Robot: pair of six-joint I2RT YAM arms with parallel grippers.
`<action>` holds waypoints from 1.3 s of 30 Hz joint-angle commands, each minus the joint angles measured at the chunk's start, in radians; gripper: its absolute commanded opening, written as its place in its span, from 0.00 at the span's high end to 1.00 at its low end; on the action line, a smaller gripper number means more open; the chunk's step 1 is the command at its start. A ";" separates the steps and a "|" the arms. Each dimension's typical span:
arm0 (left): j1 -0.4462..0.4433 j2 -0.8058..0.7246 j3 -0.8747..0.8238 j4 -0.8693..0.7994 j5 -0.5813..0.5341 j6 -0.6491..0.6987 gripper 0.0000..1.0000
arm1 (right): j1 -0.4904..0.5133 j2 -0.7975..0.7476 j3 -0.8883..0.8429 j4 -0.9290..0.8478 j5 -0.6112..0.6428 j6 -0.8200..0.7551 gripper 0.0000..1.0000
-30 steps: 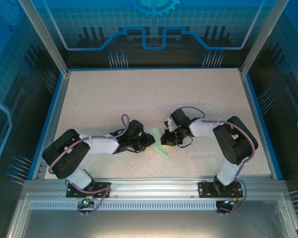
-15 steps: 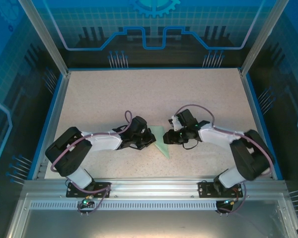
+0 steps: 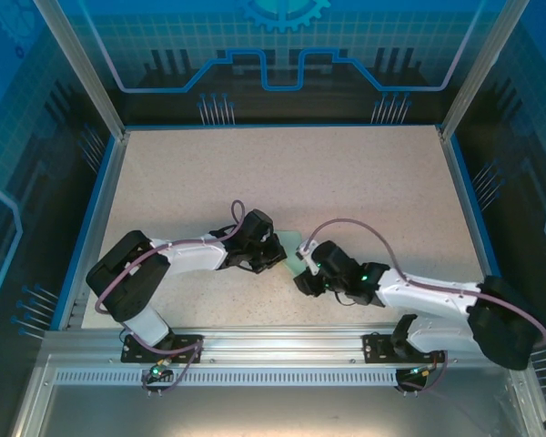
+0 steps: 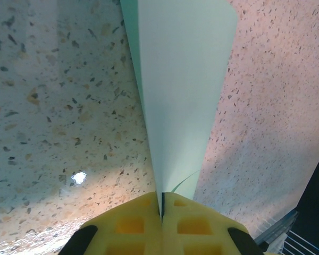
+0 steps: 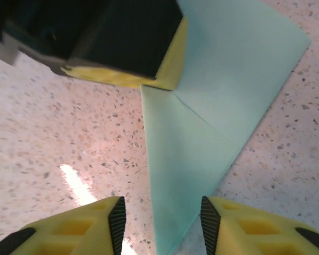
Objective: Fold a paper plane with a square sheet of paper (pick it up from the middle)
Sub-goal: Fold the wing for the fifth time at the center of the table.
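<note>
The pale mint-green paper [image 3: 294,255] is folded to a slim pointed shape with a central crease and lies near the table's middle front. My left gripper [image 3: 275,258] is shut on the paper's left edge; in the left wrist view the yellow jaws [image 4: 162,210] pinch the paper [image 4: 181,79], which runs away from them. My right gripper [image 3: 303,280] is just nearer than the paper's pointed end. In the right wrist view its open jaws [image 5: 159,223] straddle the tip of the paper [image 5: 212,106] without touching it, and a left finger [image 5: 122,48] shows at the top.
The speckled table [image 3: 282,173] is bounded by a blue rim [image 3: 96,218] on the sides and an aluminium rail [image 3: 273,341] at the front. Both arms stretch low over the table's front half, with their grippers close together.
My right arm has swung toward the front, bringing its gripper from the paper's right side to its near tip, and its jaws have opened. My left gripper has shut on the paper.
</note>
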 commanded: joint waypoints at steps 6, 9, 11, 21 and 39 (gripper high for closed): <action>0.003 0.013 0.041 -0.047 0.016 0.030 0.99 | 0.133 0.162 0.054 0.150 0.245 -0.166 0.57; 0.003 0.017 0.045 -0.046 0.020 0.032 0.98 | 0.133 0.190 0.061 0.157 0.250 -0.175 0.56; 0.002 0.019 0.047 -0.048 0.023 0.033 0.98 | 0.135 0.214 0.066 0.164 0.260 -0.183 0.56; 0.003 0.018 0.043 -0.042 0.026 0.028 0.98 | 0.134 0.274 0.075 0.217 0.297 -0.180 0.69; 0.006 -0.038 0.029 -0.070 0.003 0.037 0.84 | 0.084 0.258 0.050 0.248 0.223 -0.095 1.00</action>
